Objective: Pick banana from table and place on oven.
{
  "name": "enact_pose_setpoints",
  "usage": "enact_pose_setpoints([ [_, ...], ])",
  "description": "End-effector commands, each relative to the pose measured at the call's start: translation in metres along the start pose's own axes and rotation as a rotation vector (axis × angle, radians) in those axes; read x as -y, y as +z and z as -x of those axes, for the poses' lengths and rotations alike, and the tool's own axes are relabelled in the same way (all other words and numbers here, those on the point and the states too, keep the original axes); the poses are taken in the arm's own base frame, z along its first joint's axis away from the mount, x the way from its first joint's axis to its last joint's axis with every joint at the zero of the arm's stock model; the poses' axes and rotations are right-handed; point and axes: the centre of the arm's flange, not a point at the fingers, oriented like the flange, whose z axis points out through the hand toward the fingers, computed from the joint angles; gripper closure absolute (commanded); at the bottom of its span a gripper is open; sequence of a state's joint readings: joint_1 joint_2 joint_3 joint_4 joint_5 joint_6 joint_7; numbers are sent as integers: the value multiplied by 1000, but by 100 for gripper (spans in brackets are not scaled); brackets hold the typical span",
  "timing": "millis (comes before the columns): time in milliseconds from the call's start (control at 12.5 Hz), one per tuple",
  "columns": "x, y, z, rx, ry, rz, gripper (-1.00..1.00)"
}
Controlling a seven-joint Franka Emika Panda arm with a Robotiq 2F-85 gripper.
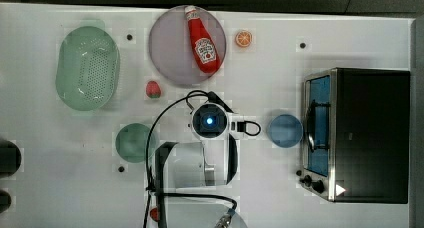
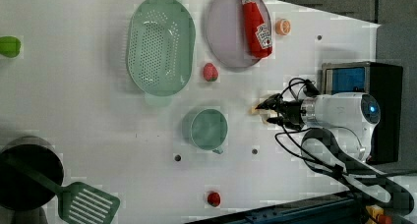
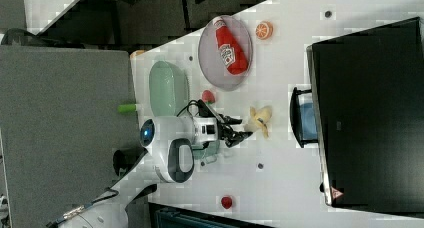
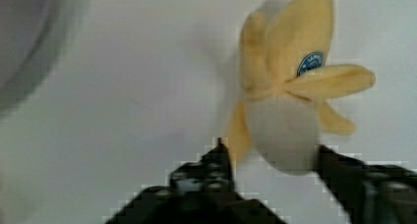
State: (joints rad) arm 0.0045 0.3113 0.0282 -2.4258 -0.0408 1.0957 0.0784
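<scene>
**Banana between the fingers, table level, beside the oven**

Hidden or cut off:
- Banana (image 3: pixel 261 120): lies on the white table (image 3: pixel 280 188). In the top view the arm's wrist housing sits at frame centre over the spot. In the left view just a pale tip (image 2: pixel 256 110) pokes out at the fingertips, right of centre.
- Gripper (image 4: pixel 273 160): the wrist view crops both dark fingers at the lower edge, so their bases are unseen.
- Oven (image 1: pixel 367 135): cut by no frame edge in the top view; in the right view its black top fills the right side and the glass door is a thin sliver.
- Blue bowl (image 1: pixel 284 130): partly masked by the oven handle in the right view.

Task item, orientation:
- Wrist view: pale peeled end sits low at centre right, between the two fingers; yellow peel flaps fan toward the upper right. Long axis near vertical in frame.
- Right view: centre of frame, long axis steeply upright, just left of the oven door.

End effector: half-open, one finger on either side of the pale end; contact cannot be made out.
</scene>
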Motion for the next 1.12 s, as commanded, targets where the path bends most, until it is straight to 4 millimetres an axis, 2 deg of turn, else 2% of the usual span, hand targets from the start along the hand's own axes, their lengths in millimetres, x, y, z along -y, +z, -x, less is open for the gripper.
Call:
enact_pose_setpoints([
  [80,-9,13,-5,9,43,-1,50],
  [160,-9,13,-6,9,44,-1,58],
  [320,-7,8,-7,2,42,-9,58],
  [400,-4,-5,-9,-14,40,-26,58],
  [480,0,-26,-11,-39,39,-53,58],
  [640,2,-87,-13,-74,38,-83,58],
  [800,-2,-164,-12,-82,41,-81,58],
  [960,-12,-246,-9,-76,53,-64,58],
  [1120,-30,-317,-13,-60,84,-50,58],
])
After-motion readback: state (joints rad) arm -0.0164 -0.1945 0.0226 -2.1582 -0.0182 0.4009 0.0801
